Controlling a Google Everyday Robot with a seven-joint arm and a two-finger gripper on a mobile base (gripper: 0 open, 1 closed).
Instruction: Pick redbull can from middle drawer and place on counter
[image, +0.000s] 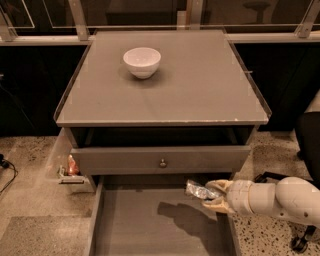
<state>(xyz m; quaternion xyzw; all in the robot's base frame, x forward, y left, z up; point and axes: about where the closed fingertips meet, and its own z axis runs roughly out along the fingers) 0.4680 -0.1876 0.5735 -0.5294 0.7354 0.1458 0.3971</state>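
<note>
The redbull can (198, 190) is a small shiny silver can, lying sideways between my gripper's fingers. My gripper (214, 195) is shut on it and holds it above the right rear part of the open middle drawer (145, 225), just below the grey drawer front with a round knob (162, 163). My white arm (275, 197) reaches in from the right. The counter (200, 85) is the flat grey cabinet top above, with a white bowl (142, 61) at its back left.
A small orange-topped item on a bracket (71, 169) sits at the cabinet's left side. A dark chair base and caster (300, 242) stand on the speckled floor at the right. Railing posts run behind the counter.
</note>
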